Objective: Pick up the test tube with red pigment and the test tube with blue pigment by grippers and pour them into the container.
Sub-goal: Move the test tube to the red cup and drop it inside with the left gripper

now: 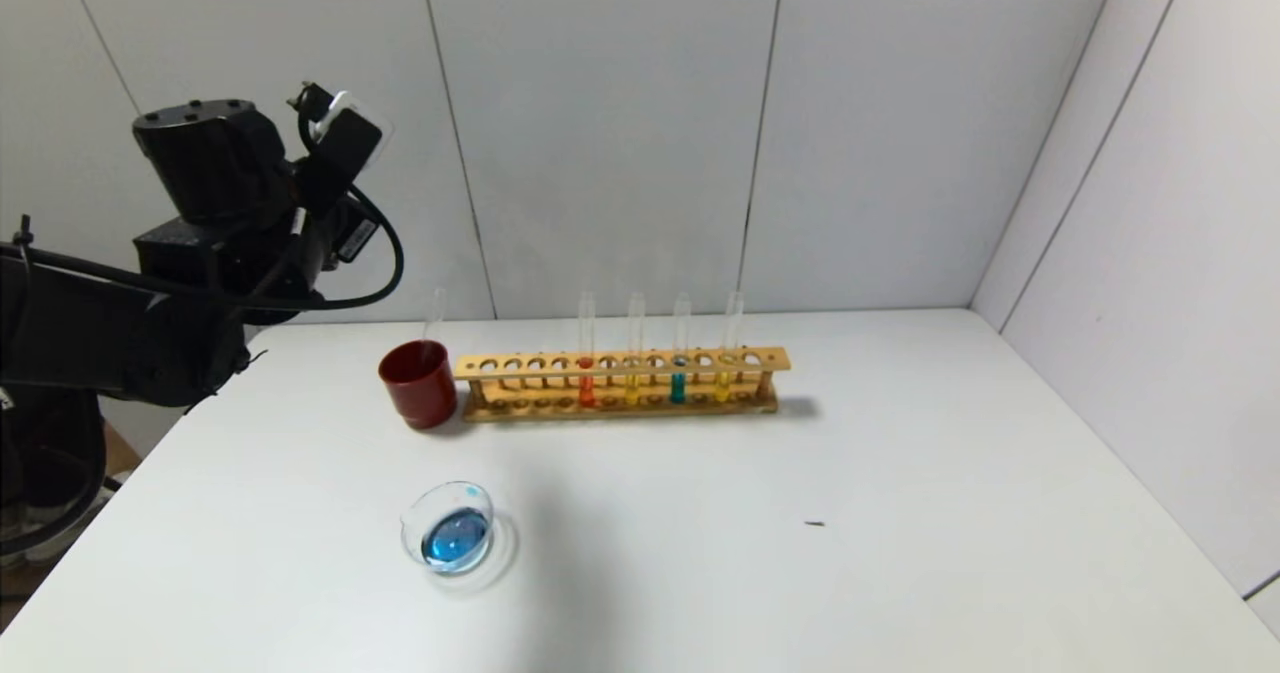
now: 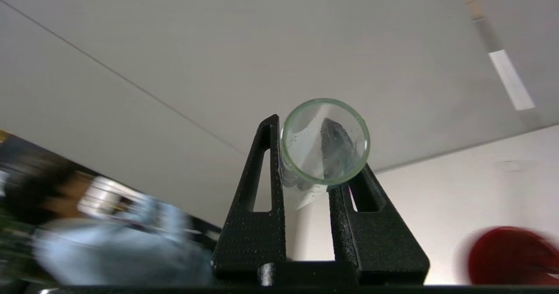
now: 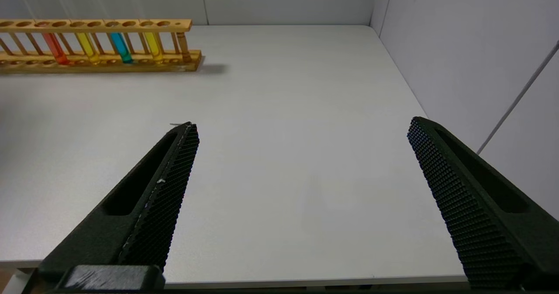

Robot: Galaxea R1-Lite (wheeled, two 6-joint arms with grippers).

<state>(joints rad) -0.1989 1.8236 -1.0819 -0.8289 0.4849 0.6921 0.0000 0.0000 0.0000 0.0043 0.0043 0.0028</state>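
So the left hand [image 2: 305, 163] is raised off the table's [image 1: 900, 513] left edge, clamped on a clear glass tube [image 2: 325, 142], seemingly emptied. The round glass dish [image 1: 447, 525] holds blue liquid. The orange-red tube [image 1: 586, 363] and teal tube [image 1: 679, 358] stand in the wooden rack [image 1: 620, 385]. The right hand [image 3: 301, 154] hovers wide open, holding nothing.

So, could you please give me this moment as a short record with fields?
left gripper: raised at the table's left edge, shut on a clear, nearly empty tube
right gripper: open, idle above the table
container: blue liquid inside, near front left
rack: holds one red tube, two yellow, one teal tube
red cup: left of the rack
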